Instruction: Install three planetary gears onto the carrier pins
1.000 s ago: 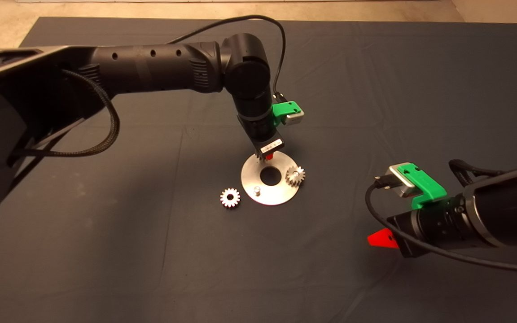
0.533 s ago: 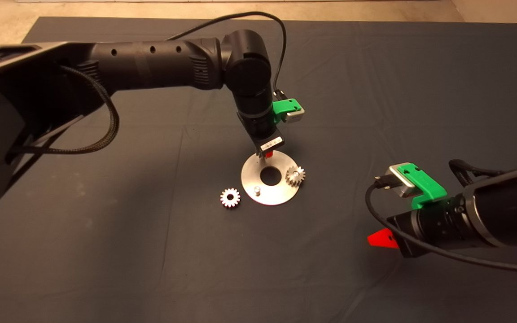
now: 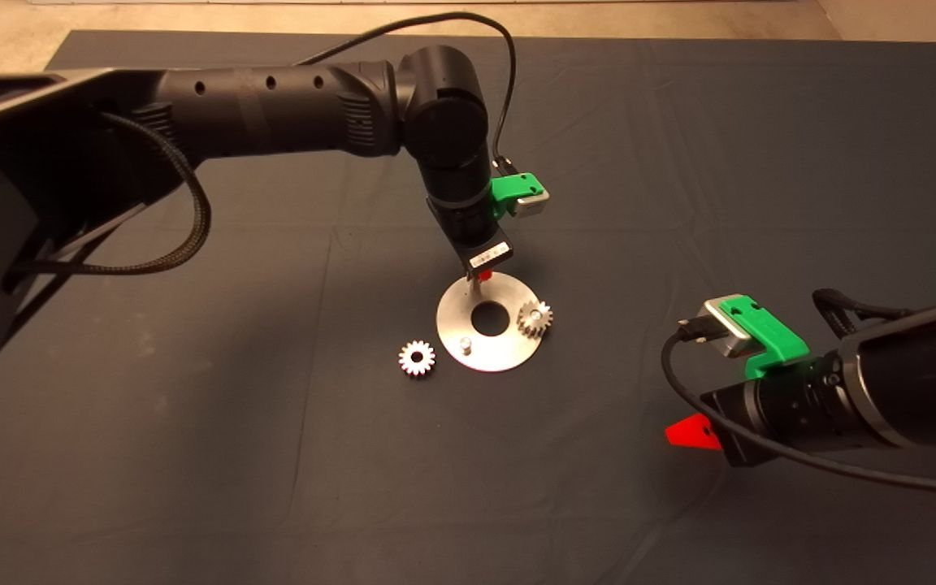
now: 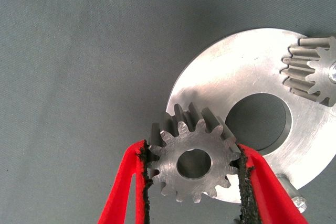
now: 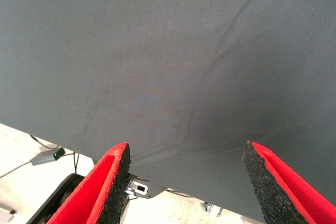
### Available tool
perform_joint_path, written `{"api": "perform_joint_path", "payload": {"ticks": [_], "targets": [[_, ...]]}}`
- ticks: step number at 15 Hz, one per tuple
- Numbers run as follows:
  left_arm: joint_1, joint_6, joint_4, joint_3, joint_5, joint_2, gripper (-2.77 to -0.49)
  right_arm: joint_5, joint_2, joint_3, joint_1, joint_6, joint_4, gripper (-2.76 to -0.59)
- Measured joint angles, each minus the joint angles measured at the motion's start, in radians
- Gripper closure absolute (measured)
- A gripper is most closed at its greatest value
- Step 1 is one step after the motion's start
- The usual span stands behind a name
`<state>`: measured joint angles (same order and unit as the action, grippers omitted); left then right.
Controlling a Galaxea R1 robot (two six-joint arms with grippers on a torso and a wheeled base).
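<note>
Steel gear [image 4: 193,162] is pinched between my left gripper's [image 4: 192,182] pads, hanging over the disc's [image 3: 509,351] far edge. One gear [image 3: 534,318] sits on its pin already; another [image 3: 417,357] lies on the mat beside the disc, near a bare pin [image 3: 464,347]. Step: 2nd gear install. Next I'd line bore w/ pin, then lower straight. Right gripper [image 5: 184,182] waits open, well apart.
</note>
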<state>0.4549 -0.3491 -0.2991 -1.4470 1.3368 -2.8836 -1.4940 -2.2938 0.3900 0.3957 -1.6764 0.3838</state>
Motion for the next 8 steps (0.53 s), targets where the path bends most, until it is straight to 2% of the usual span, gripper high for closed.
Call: {"api": "perform_joint_path", "payload": {"ticks": [8], "targets": [[0.0,0.0,0.0,0.0,-0.002,0.0,-0.77,0.0,0.0,0.0,0.0,0.0,0.0,-1.6]]}}
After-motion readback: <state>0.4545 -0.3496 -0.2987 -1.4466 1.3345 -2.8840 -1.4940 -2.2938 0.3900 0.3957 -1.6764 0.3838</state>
